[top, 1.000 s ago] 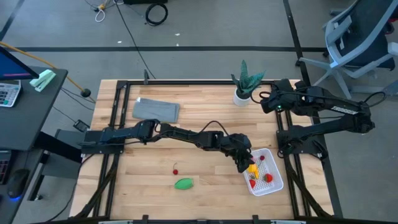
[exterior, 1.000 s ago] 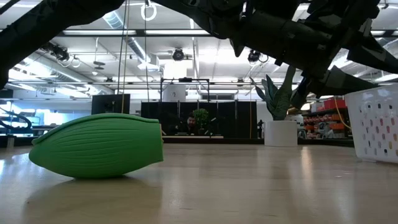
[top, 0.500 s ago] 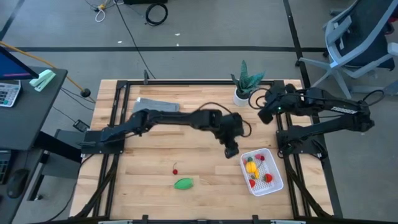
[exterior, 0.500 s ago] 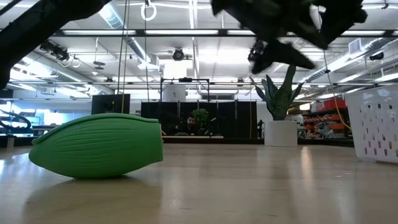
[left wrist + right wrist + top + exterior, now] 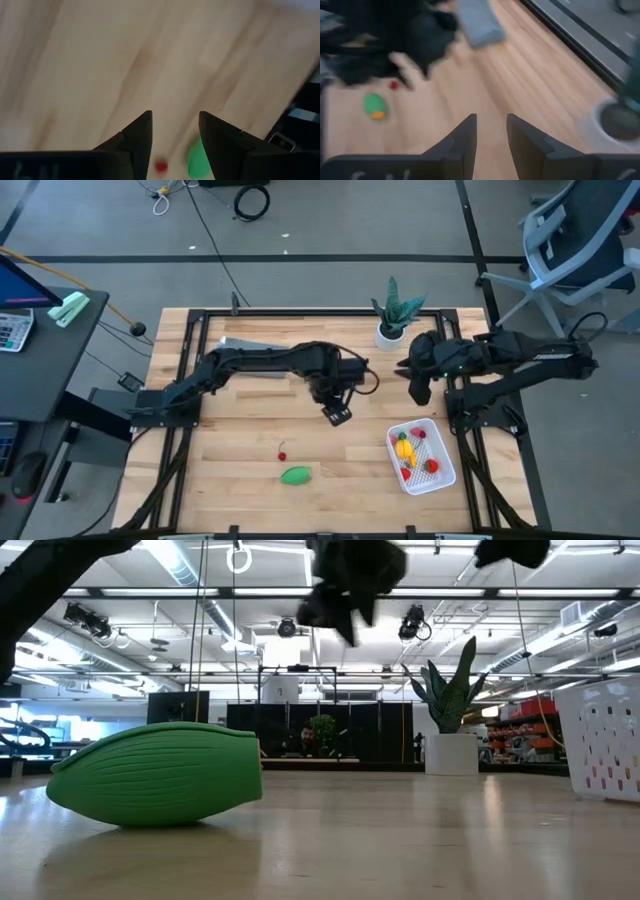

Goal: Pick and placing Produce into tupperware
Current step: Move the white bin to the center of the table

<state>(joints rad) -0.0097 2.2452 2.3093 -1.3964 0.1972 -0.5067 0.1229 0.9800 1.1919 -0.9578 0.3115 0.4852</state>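
The left claw [image 5: 337, 415] hangs empty over mid-worktop [image 5: 240, 470], jaws parted; judging by that, it is between picks; next it must drop onto the small red piece [image 5: 282, 455] or green oval [image 5: 295, 475]; the tupperware [image 5: 443, 476] holds several pieces; the right claw [image 5: 415, 392] waits, open; no readable writing.

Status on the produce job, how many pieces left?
Done: yellow and red pieces lie in the white basket. In hand: nothing; the left gripper is open, empty, over mid-table. Left: the green oval piece and small red piece. Right gripper waits near the plant.
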